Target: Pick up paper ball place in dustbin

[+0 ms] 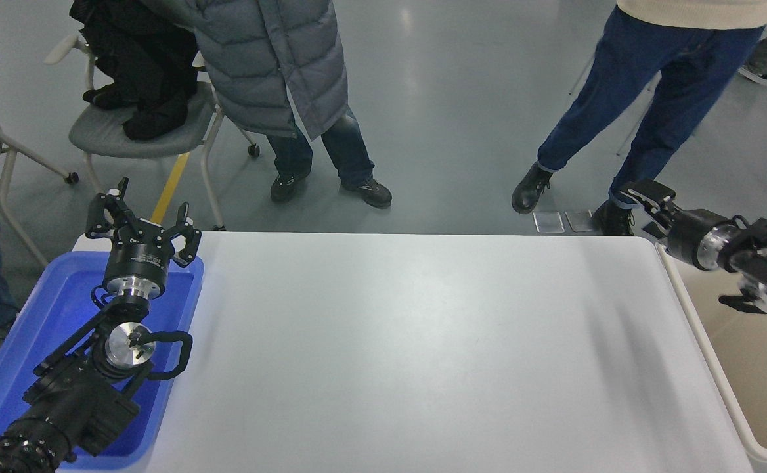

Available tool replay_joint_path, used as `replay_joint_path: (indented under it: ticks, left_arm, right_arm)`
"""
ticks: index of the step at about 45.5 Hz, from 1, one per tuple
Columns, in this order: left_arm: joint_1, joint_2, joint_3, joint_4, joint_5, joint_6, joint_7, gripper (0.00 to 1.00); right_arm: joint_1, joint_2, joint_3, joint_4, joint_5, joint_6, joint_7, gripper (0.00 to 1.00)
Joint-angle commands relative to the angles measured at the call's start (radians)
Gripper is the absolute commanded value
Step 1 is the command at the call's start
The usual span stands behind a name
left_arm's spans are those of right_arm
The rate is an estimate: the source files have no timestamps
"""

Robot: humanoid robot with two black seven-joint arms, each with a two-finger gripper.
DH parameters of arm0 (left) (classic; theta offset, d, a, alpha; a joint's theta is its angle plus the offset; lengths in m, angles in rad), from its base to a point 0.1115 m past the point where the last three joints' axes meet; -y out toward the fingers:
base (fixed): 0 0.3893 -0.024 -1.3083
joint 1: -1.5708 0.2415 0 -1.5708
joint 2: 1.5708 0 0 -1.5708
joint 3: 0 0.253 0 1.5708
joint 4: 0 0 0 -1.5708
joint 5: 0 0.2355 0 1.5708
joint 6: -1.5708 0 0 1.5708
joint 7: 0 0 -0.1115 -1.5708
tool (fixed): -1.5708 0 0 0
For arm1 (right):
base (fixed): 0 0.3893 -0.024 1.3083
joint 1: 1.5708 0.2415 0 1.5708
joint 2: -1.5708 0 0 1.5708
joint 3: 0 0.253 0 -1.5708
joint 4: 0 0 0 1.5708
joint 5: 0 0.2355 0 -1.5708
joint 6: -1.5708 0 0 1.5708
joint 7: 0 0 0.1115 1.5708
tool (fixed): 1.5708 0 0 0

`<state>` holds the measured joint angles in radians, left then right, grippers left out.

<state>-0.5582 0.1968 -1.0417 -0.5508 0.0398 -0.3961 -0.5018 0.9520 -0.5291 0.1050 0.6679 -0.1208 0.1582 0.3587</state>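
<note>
A white table (423, 341) fills the view, with the cream dustbin (699, 315) at its right edge. The right gripper (646, 197) is raised above the bin's far corner, holding nothing, though how far its fingers are spread cannot be told. The paper ball is not visible. The left gripper (144, 220) is parked, fingers spread, over a blue tray (29, 328).

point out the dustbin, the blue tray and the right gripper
dustbin (699, 309), head view, on its left rim
blue tray (42, 309), head view, on its bare floor
right gripper (643, 194), head view, at its fingertips beyond the table's far right corner
</note>
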Motion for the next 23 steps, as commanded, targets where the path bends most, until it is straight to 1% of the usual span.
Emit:
replay_joint_path:
  ticks: [1, 5, 12, 18, 23]
  left_arm:
    - [0.0, 0.0, 0.0, 0.0, 0.0, 0.0, 0.0, 0.99]
    - [0.0, 0.0, 0.0, 0.0, 0.0, -0.001, 0.0, 0.99]
    - [0.0, 0.0, 0.0, 0.0, 0.0, 0.0, 0.0, 0.99]
    - [0.0, 0.0, 0.0, 0.0, 0.0, 0.0, 0.0, 0.99]
    - [0.0, 0.0, 0.0, 0.0, 0.0, 0.0, 0.0, 0.99]
  right_arm:
    - [-0.074, 0.012, 0.347, 0.239, 0.272, 0.001, 0.009, 1.0]
    - [-0.125, 0.034, 0.43, 0.234, 0.299, 0.001, 0.008, 1.0]
    - [-0.228, 0.038, 0.51, 0.234, 0.3, 0.023, 0.012, 1.0]
    - [-0.297, 0.04, 0.521, 0.213, 0.3, 0.156, 0.019, 1.0]
    - [-0.326, 0.06, 0.538, 0.168, 0.302, 0.179, 0.035, 1.0]
